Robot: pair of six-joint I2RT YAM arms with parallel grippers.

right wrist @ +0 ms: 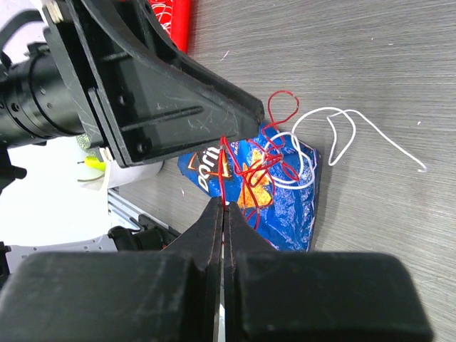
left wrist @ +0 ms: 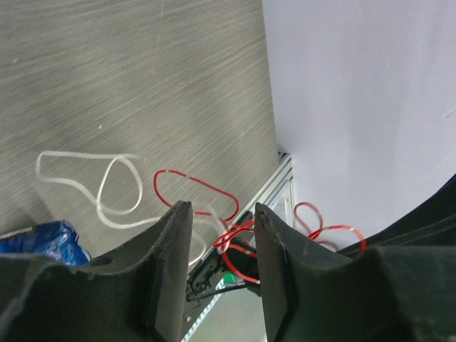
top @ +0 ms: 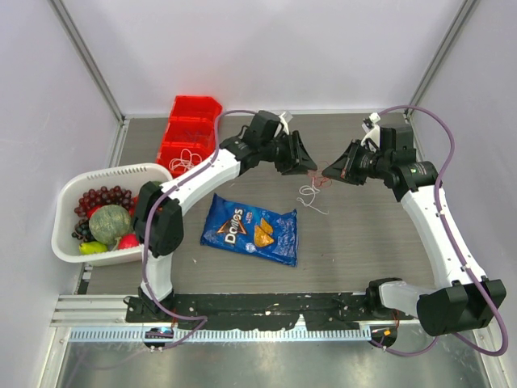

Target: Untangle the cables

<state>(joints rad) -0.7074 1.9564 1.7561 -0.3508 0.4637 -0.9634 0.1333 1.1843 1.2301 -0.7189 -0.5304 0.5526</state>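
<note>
**Inspector A:** State of the right hand point(right wrist: 224, 206)?

**Inspector B:** Clenched. Its fingers were pressed flat together, with a strand of the red cable point(right wrist: 251, 169) running straight into the seam between them. It was grasping that strand.

**Inspector A:** And the left hand point(left wrist: 222, 210)?

**Inspector B:** Released. Its own camera showed a plain gap between the two fingers. Red loops were visible through the gap, but I could not tell whether any strand touched a finger.

**Inspector A:** Location of the cables point(top: 315, 186)?

**Inspector B:** Between the two hands, whose tips stood almost nose to nose at mid-worktop, just beyond the far right corner of the chip bag point(top: 250, 229). The red cable was knotted in small loops at the right hand's tip. The white cable point(right wrist: 328, 108) was threaded through that knot, and its loose end ran out over the bare worktop point(top: 363, 242).

**Inspector A:** Other items noted?

**Inspector B:** A red bin point(top: 192, 121) at far left with a thin white cord inside, and a white basket point(top: 113, 170) of fruit near the left arm.
</note>
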